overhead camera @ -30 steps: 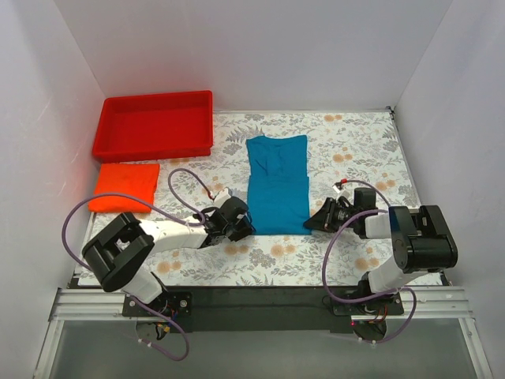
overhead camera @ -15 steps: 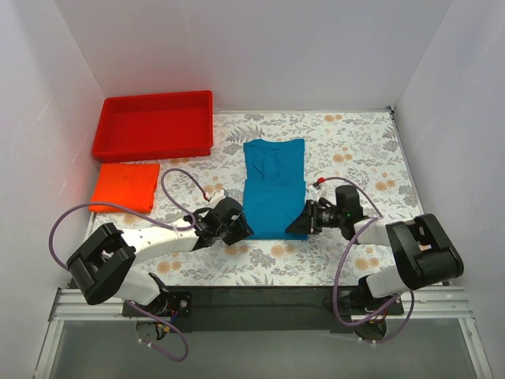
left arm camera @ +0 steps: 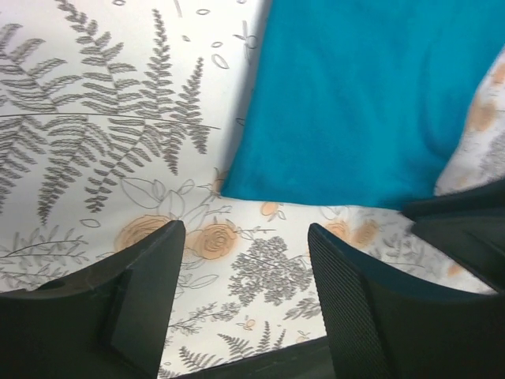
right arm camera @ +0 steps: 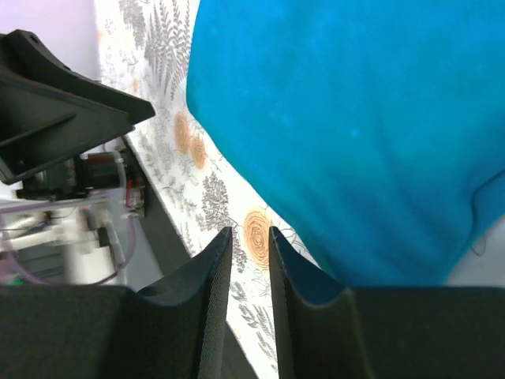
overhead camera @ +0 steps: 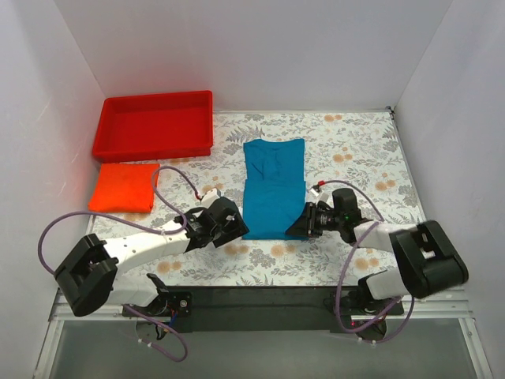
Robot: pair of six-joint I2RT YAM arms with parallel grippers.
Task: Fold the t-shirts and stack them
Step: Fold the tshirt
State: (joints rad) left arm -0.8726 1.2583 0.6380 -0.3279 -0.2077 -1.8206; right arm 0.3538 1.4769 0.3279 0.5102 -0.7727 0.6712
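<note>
The teal-blue t-shirt (overhead camera: 274, 188) lies flat as a long folded strip on the floral cloth at mid-table. The orange-red t-shirt (overhead camera: 124, 187) lies folded at the left. My left gripper (overhead camera: 237, 229) is open and empty, low by the teal shirt's near-left corner; in the left wrist view (left arm camera: 246, 237) only floral cloth lies between the fingers, and the shirt (left arm camera: 363, 103) is just ahead. My right gripper (overhead camera: 296, 225) is at the shirt's near-right corner. In the right wrist view (right arm camera: 249, 230) its jaws stand a narrow gap apart with only table between them, and the shirt (right arm camera: 355, 118) is beside them.
A rigid red tray (overhead camera: 154, 125) stands at the back left, behind the orange-red shirt. White walls close in the left, back and right sides. The black mounting rail (overhead camera: 260, 300) runs along the near edge. The left gripper (right arm camera: 71, 118) shows in the right wrist view.
My right gripper has moved left up to the teal shirt's near-right corner. My left arm has drawn back a little to the left and up, its gripper staying by the near-left corner. The teal shirt has shifted slightly left and toward the near edge; the orange-red one lies as before.
</note>
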